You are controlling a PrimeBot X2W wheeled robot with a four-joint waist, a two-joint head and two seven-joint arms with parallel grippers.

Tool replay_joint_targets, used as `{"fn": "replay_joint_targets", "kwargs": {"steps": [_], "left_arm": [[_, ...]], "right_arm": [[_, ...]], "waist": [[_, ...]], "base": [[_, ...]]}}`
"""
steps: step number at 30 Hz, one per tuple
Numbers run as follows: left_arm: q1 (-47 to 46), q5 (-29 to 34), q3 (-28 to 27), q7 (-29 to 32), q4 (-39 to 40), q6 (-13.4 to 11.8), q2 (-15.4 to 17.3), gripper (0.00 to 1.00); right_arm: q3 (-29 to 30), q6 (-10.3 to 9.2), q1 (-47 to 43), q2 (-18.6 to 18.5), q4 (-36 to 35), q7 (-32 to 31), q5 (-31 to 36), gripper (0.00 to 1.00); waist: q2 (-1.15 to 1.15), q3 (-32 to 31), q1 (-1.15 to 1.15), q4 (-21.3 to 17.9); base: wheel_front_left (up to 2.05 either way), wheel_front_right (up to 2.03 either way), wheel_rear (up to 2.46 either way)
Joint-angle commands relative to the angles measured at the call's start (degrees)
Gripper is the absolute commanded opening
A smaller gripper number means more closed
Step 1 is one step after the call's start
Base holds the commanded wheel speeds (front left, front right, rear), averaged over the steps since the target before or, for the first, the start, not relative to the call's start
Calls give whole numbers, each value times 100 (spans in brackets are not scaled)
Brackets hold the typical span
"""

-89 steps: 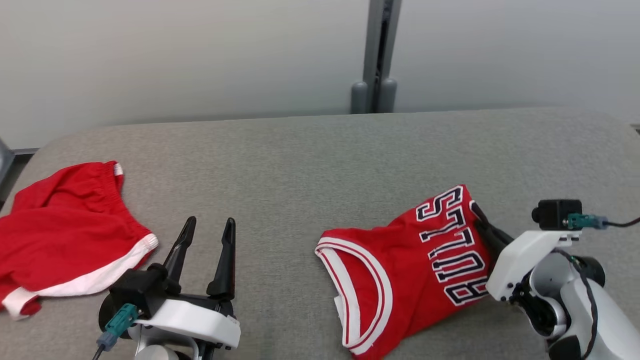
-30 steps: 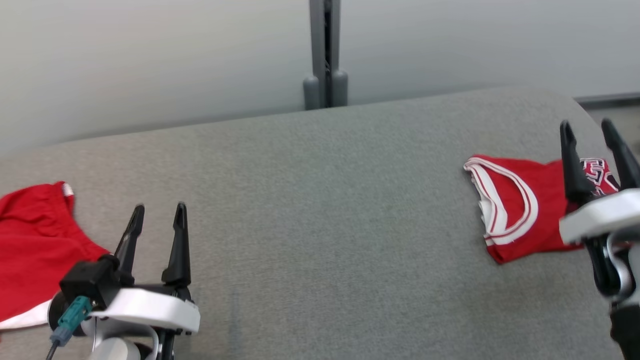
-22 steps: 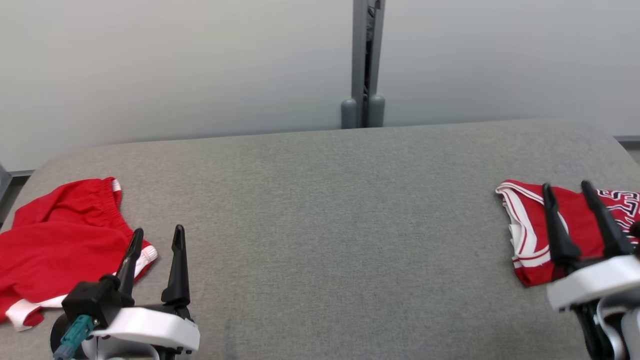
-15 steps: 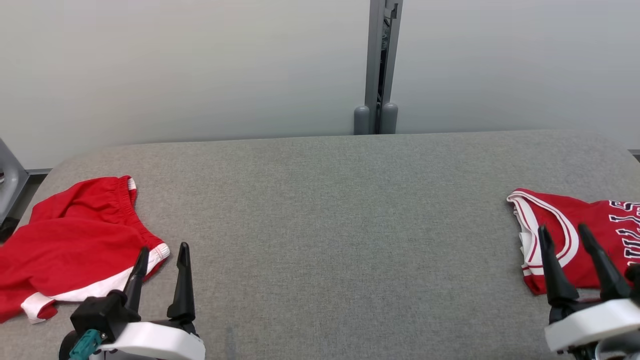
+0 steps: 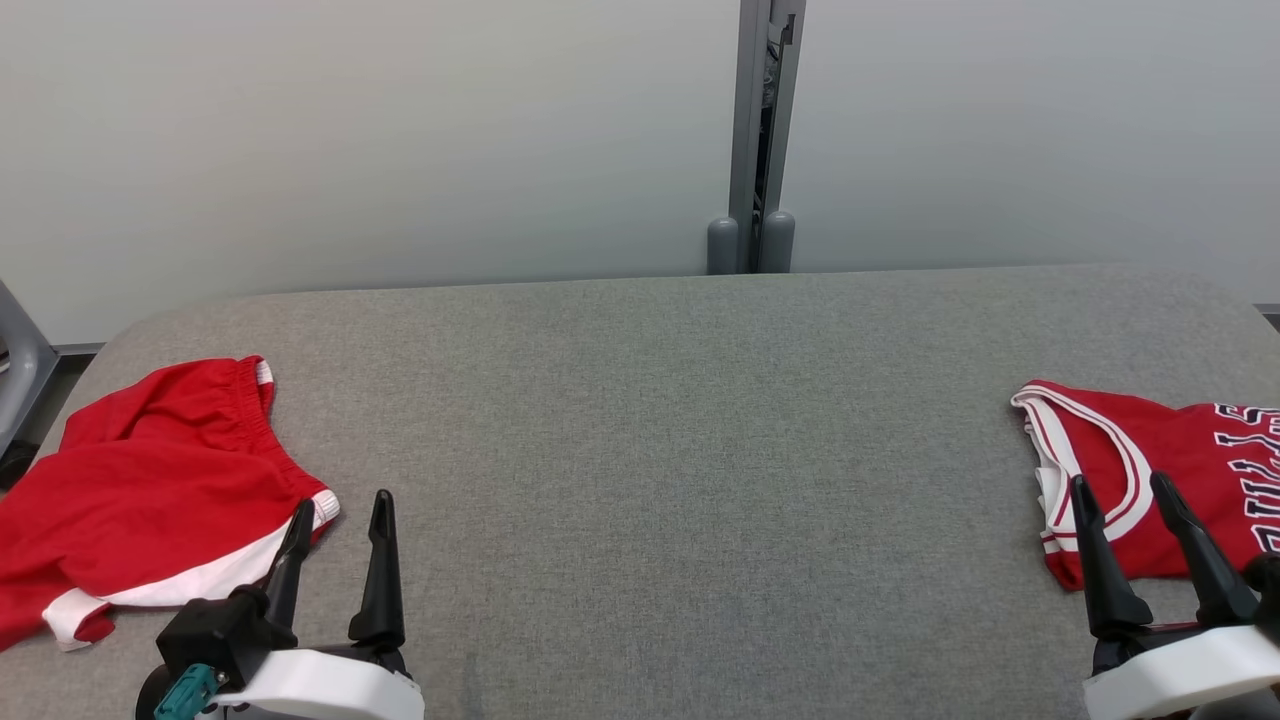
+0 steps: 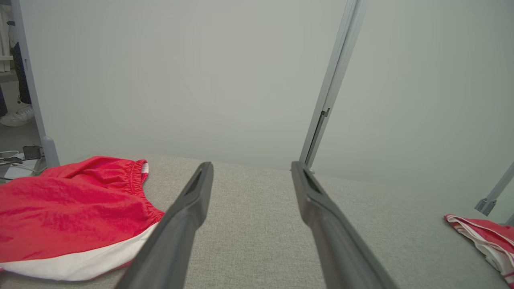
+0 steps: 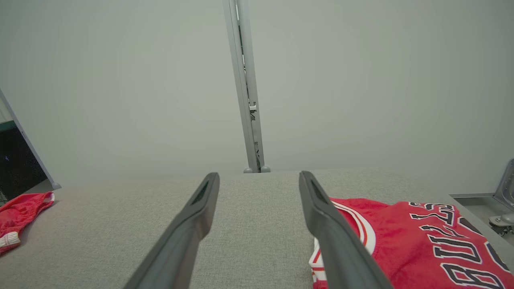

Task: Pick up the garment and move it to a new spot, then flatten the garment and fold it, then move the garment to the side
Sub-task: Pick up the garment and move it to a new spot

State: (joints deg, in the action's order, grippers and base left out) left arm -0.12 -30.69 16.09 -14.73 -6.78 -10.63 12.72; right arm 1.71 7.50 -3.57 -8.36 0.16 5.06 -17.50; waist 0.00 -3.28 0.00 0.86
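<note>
The folded jersey (image 5: 1150,465) lies at the far right end of the table (image 5: 660,400), so I judge its move to the side done. What may remain is the crumpled shorts (image 5: 150,500) at the left end. My right gripper (image 5: 1118,480) hangs just before the jersey, fingers spread and empty; my left gripper (image 5: 343,500) is likewise spread, beside the shorts. Three seconds ago my right fingers were pressed into the jersey's lettered side, nearer the middle — now they are off it.

Black, white-edged letters reading "BULLS" run across the red basketball jersey (image 7: 405,237) at the right end of the surface (image 7: 257,228).
</note>
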Motion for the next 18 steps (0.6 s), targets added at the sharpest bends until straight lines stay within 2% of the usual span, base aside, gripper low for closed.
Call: {"fn": "replay_joint_targets", "kwargs": {"steps": [1, 10, 18], "left_arm": [[-14, 42, -7, -26, -13, 20, 17, 100], [-106, 29, -23, -36, -86, 72, 57, 100], [-168, 56, -30, 33, -106, -28, 102, 100]], "right_arm": [[21, -1, -45, -28, -39, -14, 16, 100], [-32, -1, -38, -18, -1, 5, -20, 100], [-203, -1, -31, 25, 30, 5, -87, 100]], "waist": [[0, 1, 0, 4], [0, 24, 0, 167], [0, 44, 0, 692]], "base": [[0, 0, 0], [0, 0, 0], [0, 0, 0]]}}
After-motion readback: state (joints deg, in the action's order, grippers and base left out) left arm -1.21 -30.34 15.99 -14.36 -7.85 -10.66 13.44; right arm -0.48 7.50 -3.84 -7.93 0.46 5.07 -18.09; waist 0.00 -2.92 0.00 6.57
